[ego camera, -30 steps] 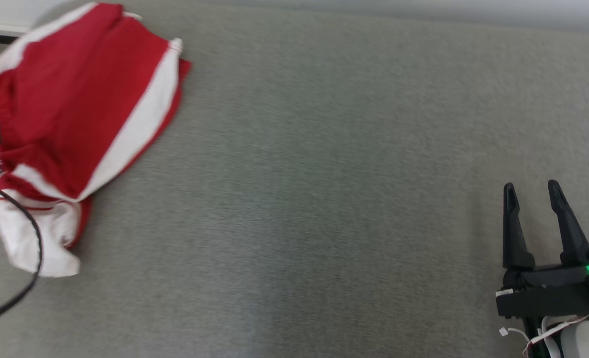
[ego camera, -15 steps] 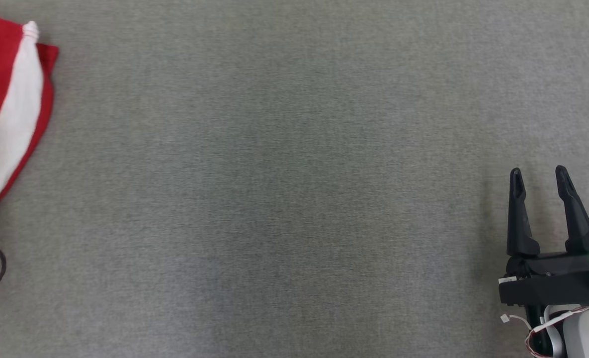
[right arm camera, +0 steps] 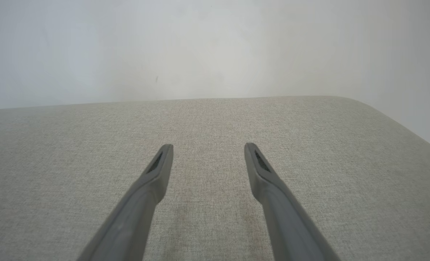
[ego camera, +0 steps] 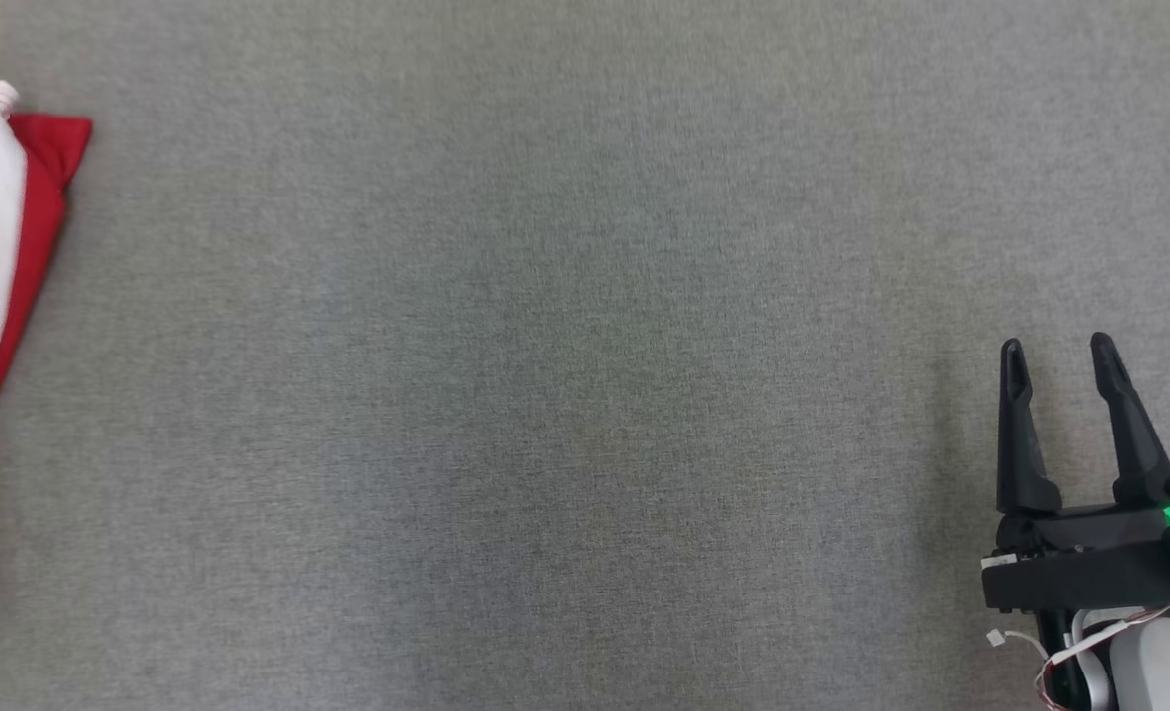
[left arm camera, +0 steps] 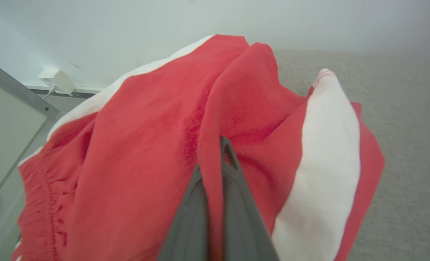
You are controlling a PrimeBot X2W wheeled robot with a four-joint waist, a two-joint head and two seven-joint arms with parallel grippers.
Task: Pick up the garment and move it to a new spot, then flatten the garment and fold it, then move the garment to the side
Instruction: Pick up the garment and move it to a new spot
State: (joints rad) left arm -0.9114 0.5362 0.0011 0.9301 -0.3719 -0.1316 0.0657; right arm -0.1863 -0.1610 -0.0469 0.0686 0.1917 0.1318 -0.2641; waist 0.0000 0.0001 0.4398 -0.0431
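One fold of the red-and-white shorts (left arm camera: 135, 145) is clamped in my left pincer (left arm camera: 215, 159), at the far left edge of the grey upholstered surface (ego camera: 585, 395). Bare fabric stretches rightward toward my right pincer (ego camera: 1055, 346), which is well away with its fingers apart, so I judge the carry goes that way.

Red garment (left arm camera: 146, 145) (broadly white-striped)

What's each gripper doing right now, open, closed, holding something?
Left gripper: shut on a fold of the red and white fabric garment.
Right gripper: open, holding nothing.
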